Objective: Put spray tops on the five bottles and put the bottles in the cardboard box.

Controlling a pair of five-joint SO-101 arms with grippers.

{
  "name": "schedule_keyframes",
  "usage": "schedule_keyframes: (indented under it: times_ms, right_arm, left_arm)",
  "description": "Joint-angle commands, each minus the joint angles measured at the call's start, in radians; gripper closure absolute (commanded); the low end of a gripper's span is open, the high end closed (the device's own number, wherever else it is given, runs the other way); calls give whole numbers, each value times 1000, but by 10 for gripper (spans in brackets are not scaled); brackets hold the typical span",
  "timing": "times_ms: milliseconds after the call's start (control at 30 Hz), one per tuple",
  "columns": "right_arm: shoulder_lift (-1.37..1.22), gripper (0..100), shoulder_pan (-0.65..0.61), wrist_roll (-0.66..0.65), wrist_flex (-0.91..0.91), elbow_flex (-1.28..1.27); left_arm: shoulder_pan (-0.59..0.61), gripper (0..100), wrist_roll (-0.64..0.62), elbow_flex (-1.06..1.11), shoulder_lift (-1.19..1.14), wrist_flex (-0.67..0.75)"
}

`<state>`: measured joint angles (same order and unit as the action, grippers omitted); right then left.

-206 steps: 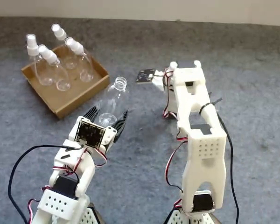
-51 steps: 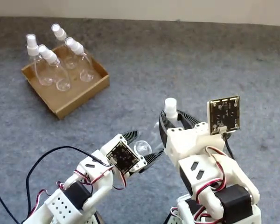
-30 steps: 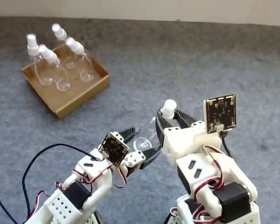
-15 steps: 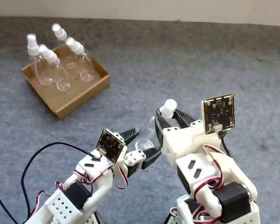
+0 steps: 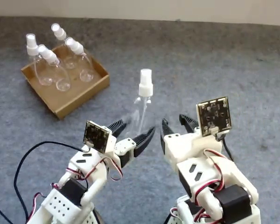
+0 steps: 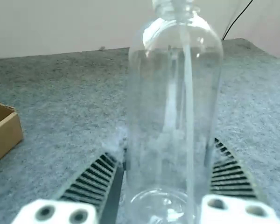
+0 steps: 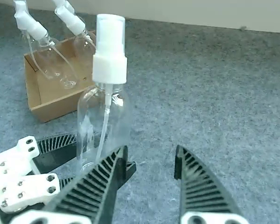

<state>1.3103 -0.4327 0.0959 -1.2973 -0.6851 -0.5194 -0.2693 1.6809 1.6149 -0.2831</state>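
A clear bottle with a white spray top stands upright between the black fingers of my left gripper, which is shut on its lower body. In the left wrist view the bottle rises between both fingers of that gripper. My right gripper is open and empty, just right of the bottle and apart from it. In the right wrist view the bottle and its spray top stand beyond the open right gripper. The cardboard box at the back left holds several bottles with spray tops.
Grey carpet covers the table, with open room in the middle and on the right. The box and its bottles lie far behind the held bottle in the right wrist view. A box corner shows in the left wrist view.
The right gripper let go of the spray top and drew back, open. The left gripper swung the tilted bottle upright, so the capped top now stands farther from the arms.
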Motion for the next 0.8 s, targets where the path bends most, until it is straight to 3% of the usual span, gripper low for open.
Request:
schedule_keyframes:
  times_ms: [0,300,533,767]
  right_arm:
    - [-4,856,-2,-12,-4,18]
    - [-4,857,2,-14,-4,8]
    - [-4,858,173,-14,7,-76]
    - [-4,858,189,-14,7,-107]
  left_arm:
    - [12,881,8,24,15,23]
    - [5,880,8,24,15,23]
    - [4,880,8,24,15,23]
    - [4,880,8,24,13,20]
